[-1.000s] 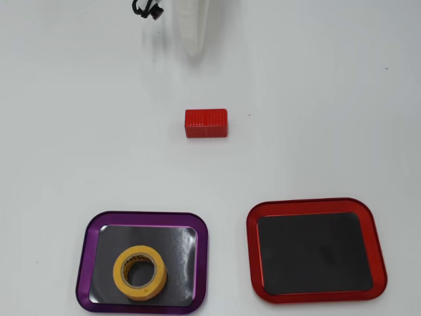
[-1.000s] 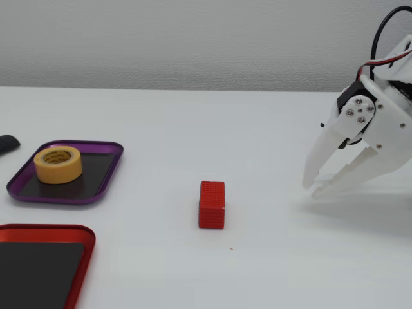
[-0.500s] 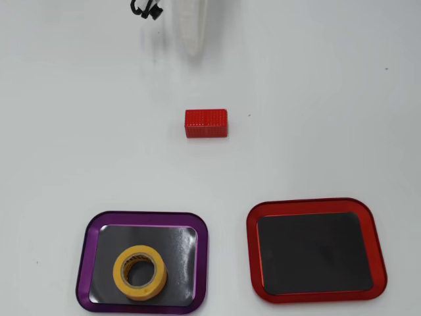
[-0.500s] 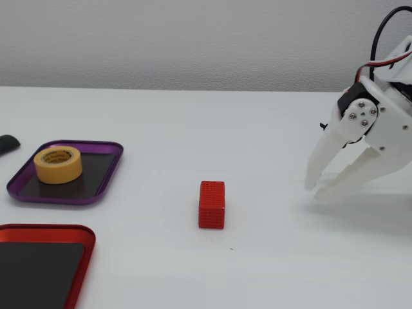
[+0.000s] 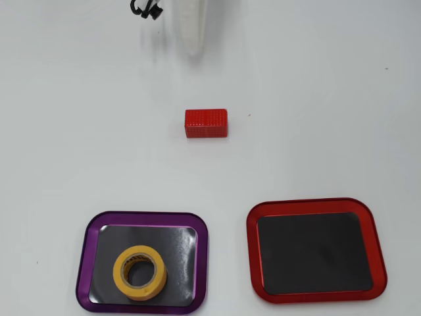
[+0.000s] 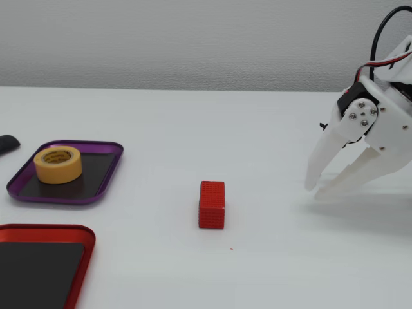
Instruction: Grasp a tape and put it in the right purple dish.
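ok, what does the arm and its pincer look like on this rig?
White plastic throughout: the two-finger pincer has long tapered white fingers with silver screws at the pivot. A black part sits behind the joint, and red and black cables loop above the wrist. No markings are visible.

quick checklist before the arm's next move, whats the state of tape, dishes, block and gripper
1. Tape inside the purple dish: ok, it lies flat on the dark inside, near the middle.
2. Tape released: ok, the gripper is far from it and holds nothing.
3. Gripper jaws: ok, slightly apart, tips pointing down just above the table.
4. Red dish empty: ok, nothing lies in it.
5. Red block clear of both dishes: ok, it stands alone on the table between them and the arm.
6. Gripper tips touching the table: cannot tell.
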Action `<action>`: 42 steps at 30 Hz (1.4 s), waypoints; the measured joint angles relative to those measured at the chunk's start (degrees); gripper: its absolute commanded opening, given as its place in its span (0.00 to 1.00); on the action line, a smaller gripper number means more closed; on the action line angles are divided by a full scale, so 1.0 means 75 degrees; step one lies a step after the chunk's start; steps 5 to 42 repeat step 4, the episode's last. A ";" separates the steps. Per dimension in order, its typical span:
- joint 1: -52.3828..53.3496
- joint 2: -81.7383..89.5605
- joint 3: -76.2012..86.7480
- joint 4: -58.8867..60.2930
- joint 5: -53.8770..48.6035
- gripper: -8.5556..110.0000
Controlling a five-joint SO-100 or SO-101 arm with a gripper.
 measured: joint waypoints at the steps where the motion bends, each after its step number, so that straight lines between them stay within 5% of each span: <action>1: 0.0000 0.0000 0.0000 0.0000 0.0000 0.07; 42: 0.0000 0.0000 0.0000 0.0000 0.0000 0.07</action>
